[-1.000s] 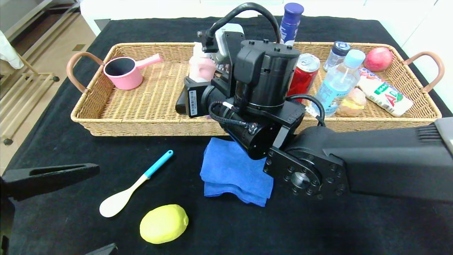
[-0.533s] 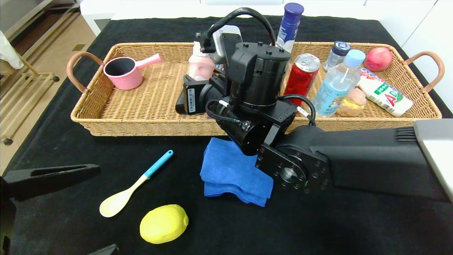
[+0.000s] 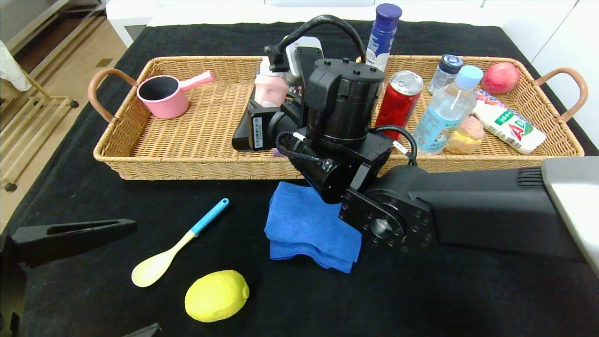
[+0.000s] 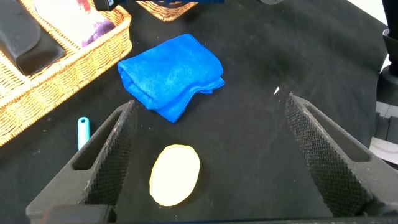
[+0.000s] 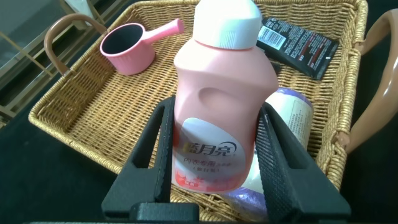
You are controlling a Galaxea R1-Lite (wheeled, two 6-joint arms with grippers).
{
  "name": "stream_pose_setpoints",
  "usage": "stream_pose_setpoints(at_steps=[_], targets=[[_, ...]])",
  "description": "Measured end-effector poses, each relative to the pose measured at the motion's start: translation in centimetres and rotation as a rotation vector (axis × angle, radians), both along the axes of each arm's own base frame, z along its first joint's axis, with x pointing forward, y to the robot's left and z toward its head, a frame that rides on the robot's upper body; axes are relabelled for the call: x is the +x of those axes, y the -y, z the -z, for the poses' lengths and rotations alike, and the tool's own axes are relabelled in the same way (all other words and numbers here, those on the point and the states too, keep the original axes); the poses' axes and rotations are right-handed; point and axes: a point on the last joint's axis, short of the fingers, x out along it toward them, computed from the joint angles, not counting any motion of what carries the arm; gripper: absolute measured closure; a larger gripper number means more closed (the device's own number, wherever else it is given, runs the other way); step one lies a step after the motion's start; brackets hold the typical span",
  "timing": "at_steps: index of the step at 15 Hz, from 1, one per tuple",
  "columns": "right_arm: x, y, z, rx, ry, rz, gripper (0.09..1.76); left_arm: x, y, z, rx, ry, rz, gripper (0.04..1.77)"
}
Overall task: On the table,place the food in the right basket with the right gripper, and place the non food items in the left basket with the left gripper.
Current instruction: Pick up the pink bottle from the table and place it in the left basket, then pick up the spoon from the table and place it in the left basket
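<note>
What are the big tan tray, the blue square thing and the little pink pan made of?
The tan tray with hoop handles looks like woven wicker: its strands show. The folded blue cloth seems soft, fuzzy fabric, perhaps microfibre. The small pink saucepan is smooth and glossy, plastic or enamelled metal; I cannot tell which.

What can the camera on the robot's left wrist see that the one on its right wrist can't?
Only the left wrist view shows the blue cloth, the lemon and the open left gripper hovering over the black table. Only the right wrist view shows the pink bottle clamped in the right gripper, and the pink saucepan. Both show the left basket.
</note>
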Motion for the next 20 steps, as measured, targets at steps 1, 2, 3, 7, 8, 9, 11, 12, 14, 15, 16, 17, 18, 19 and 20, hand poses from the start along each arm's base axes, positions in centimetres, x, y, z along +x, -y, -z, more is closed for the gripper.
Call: stream_pose_setpoints(at_steps=[1,2,3,7,8,9,11,12,14,15,16,17,18,19,20], targets=[[0.0,0.0,0.0,-0.001,0.0,-0.001,0.99,0.0,0.0,0.0,0.002,0.001,0.0,0.09],[0.0,-0.1,0.1,-0.002,-0.001,-0.002,0.92,0.0,0.0,0.1,0.004,0.0,0.0,0.09],[0.0,0.0,0.0,-0.001,0.0,-0.001,0.83,0.1,0.0,0.1,0.005,-0.001,0.0,0.09],[0.0,0.0,0.1,-0.003,-0.002,0.001,0.55,0.1,0.0,0.2,0.006,-0.004,0.001,0.09],[-0.1,0.1,0.0,-0.002,-0.001,0.001,0.5,0.1,0.0,0.2,0.007,-0.005,0.001,0.09],[-0.1,0.2,-0.1,0.0,0.0,0.003,0.46,0.1,0.1,0.2,0.007,-0.005,0.001,0.09],[-0.4,0.5,-0.3,-0.004,-0.006,0.009,0.39,0.1,0.1,0.2,0.007,-0.006,0.001,0.09],[-0.8,0.7,-0.2,-0.015,-0.015,0.01,0.36,0.1,0.0,0.2,0.007,-0.006,0.0,0.09],[-1.7,1.3,0.1,-0.042,-0.037,0.005,0.31,0.1,0.0,0.2,0.007,-0.006,0.0,0.09],[-2.2,1.7,0.2,-0.057,-0.048,0.002,0.29,0.1,0.0,0.2,0.006,-0.004,0.0,0.09],[-2.9,2.2,0.2,-0.071,-0.058,-0.002,0.27,0.1,0.0,0.1,0.005,-0.001,-0.001,0.09],[-3.6,2.8,0.2,-0.086,-0.069,-0.008,0.26,0.1,0.0,0.1,0.004,0.0,-0.001,0.09],[-4.5,3.6,0.2,-0.107,-0.083,-0.014,0.24,0.0,0.0,0.2,0.005,-0.002,-0.002,0.09],[-5.3,4.5,0.3,-0.134,-0.101,-0.019,0.23,0.0,0.0,0.1,0.002,0.001,-0.004,0.09],[-6.3,5.7,0.4,-0.166,-0.123,-0.027,0.22,0.0,0.0,0.1,0.002,0.003,-0.004,0.09]])
